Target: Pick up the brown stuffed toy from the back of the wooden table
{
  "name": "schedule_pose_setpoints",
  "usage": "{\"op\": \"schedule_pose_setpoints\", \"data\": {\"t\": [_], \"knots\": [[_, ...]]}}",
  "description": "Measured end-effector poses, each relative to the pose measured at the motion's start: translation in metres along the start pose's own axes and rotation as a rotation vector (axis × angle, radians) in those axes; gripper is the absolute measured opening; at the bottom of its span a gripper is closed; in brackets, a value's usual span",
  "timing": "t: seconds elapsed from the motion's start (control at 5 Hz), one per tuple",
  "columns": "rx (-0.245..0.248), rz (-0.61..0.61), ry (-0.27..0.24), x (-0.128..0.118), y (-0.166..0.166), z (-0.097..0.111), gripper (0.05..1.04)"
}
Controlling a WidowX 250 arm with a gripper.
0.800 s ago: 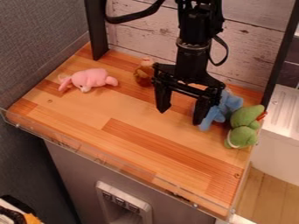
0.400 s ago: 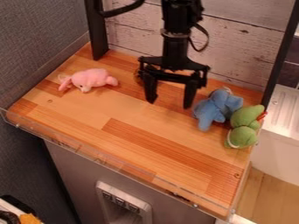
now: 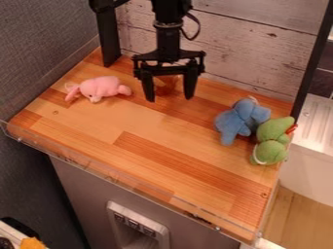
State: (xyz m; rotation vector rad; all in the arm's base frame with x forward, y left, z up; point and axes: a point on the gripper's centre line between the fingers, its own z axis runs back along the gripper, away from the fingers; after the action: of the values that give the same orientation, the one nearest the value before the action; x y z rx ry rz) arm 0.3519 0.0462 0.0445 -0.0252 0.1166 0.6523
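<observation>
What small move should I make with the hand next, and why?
I'd probably ease the hand slightly toward the brown toy, fingers open: the toy shows partly hidden between the spread fingers, though how far behind them it sits is hard to tell.

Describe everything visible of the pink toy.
The pink toy looks like soft plush, with a rounded body, stubby parts at both ends and a pale patch low on its near side. Something thin and whitish shows at its left end. It lies on the wooden tabletop, toward the view's left, touching nothing else; the open gripper is apart, to its right.
</observation>
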Motion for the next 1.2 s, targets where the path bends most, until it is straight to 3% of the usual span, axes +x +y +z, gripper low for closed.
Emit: {"op": "schedule_pose_setpoints", "data": {"t": [0.2,0.4,0.8,1.0,1.2], "knots": [[-0.009,0.029,-0.005,0.024,0.001,0.004,0.997],[-0.007,-0.052,0.0,0.036,-0.002,0.005,0.997],[0.008,-0.304,-0.005,0.04,-0.011,0.003,0.997],[0.022,-0.367,-0.012,0.038,-0.02,-0.004,0.999],[0.019,-0.323,-0.031,0.042,-0.022,-0.013,0.999]]}}
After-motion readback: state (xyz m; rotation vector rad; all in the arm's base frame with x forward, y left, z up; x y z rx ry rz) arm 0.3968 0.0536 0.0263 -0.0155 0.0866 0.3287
